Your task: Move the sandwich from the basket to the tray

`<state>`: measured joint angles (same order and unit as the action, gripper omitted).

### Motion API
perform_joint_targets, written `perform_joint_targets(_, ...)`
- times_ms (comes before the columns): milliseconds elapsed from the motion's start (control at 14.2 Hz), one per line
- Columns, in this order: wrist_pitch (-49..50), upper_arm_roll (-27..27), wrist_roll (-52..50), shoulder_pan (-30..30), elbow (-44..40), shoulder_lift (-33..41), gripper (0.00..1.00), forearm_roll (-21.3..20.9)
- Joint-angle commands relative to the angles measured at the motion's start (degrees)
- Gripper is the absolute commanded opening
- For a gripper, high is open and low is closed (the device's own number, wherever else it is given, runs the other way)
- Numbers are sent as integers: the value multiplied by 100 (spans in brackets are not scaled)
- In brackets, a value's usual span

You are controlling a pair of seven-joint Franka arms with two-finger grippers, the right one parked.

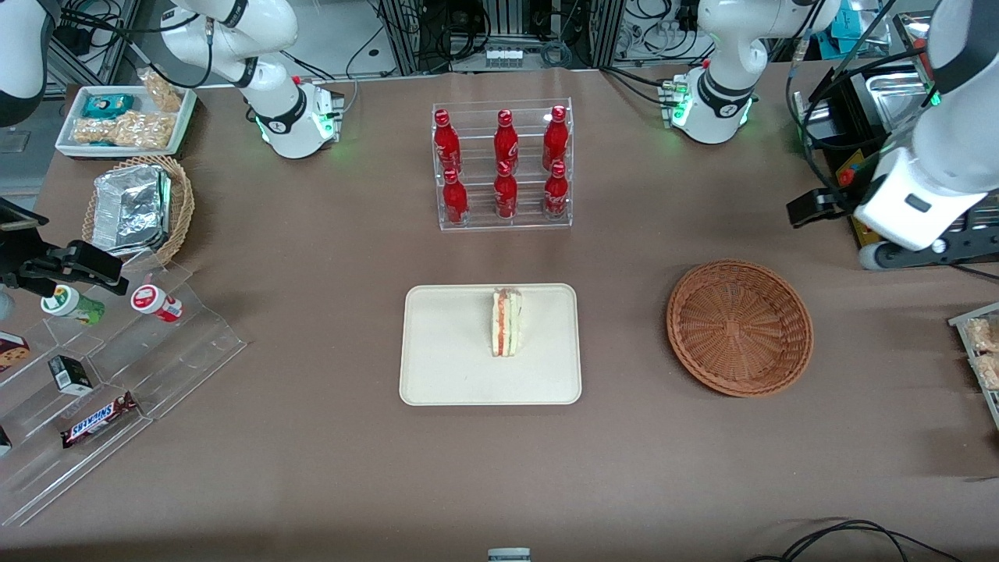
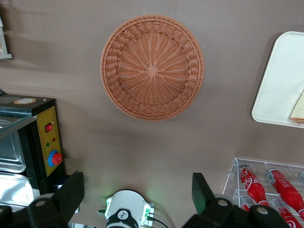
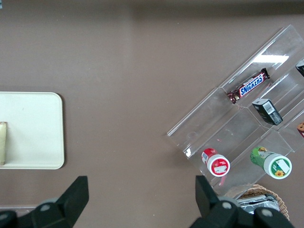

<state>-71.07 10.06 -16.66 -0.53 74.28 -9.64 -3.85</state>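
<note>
Front view: sandwich [image 1: 506,322] stands on edge on tray [image 1: 437,367], near middle, slightly toward working arm's end. Basket [image 1: 739,328] holds nothing. Gripper [image 2: 137,192] raised high, away from table, jaws spread wide, gripping nothing. Relative to jaws: basket sits below and ahead of gap between them, well apart; tray and sandwich lie off to one side, further still. Judgement: transfer not done yet; sandwich still to be picked up and moved.

A brown table [image 1: 312,312] carries the tray [image 1: 453,367], basket [image 1: 739,328], a bottle rack [image 1: 503,168], a clear stepped stand [image 1: 117,390] — the open gripper [image 2: 137,194] hangs above.
</note>
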Motion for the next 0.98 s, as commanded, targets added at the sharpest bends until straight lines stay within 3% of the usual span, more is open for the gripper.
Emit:
perform_joint_targets(0,-64,75,521,280,340,471,100,7)
perform_joint_targets(140,-56,110,970,290,499,621,100,-11)
perform_joint_targets(912,-126,137,998,299,1185,1245,100,-90)
